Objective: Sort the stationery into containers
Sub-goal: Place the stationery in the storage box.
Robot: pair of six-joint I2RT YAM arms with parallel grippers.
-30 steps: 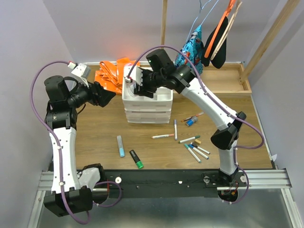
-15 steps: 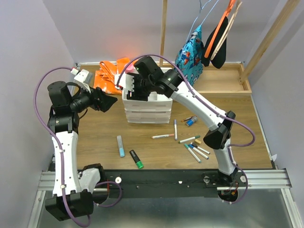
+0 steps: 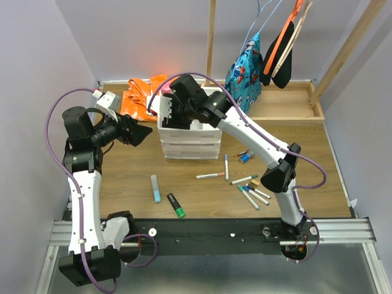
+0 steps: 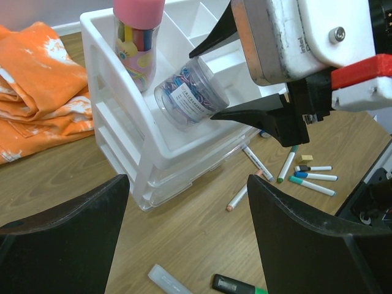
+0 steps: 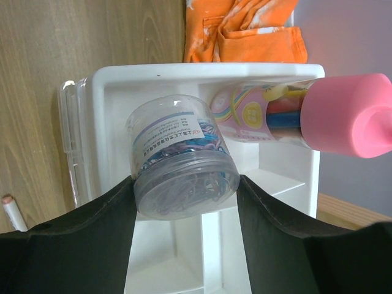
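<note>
My right gripper [image 3: 174,113] is shut on the clear round jar [image 5: 180,159] of coloured clips. It holds the jar tilted over a front compartment of the white drawer unit's [image 3: 190,139] top tray; the jar also shows in the left wrist view [image 4: 190,92]. A pink-capped tube [image 4: 138,37] stands in the corner compartment beside it. My left gripper [image 3: 144,131] is open and empty, in the air left of the unit. On the table lie thin markers [image 3: 210,176], a blue highlighter [image 3: 155,188], a green-black highlighter [image 3: 176,205] and a tan block [image 3: 255,182].
An orange cloth [image 3: 142,98] lies behind the unit on the left. A wooden frame tray [image 3: 288,104] sits at the back right, with clothes [image 3: 245,61] hanging above it. More markers [image 3: 252,196] cluster right of centre.
My right gripper has stayed over the top tray with the jar. My left gripper has barely moved, still to the left of the unit.
</note>
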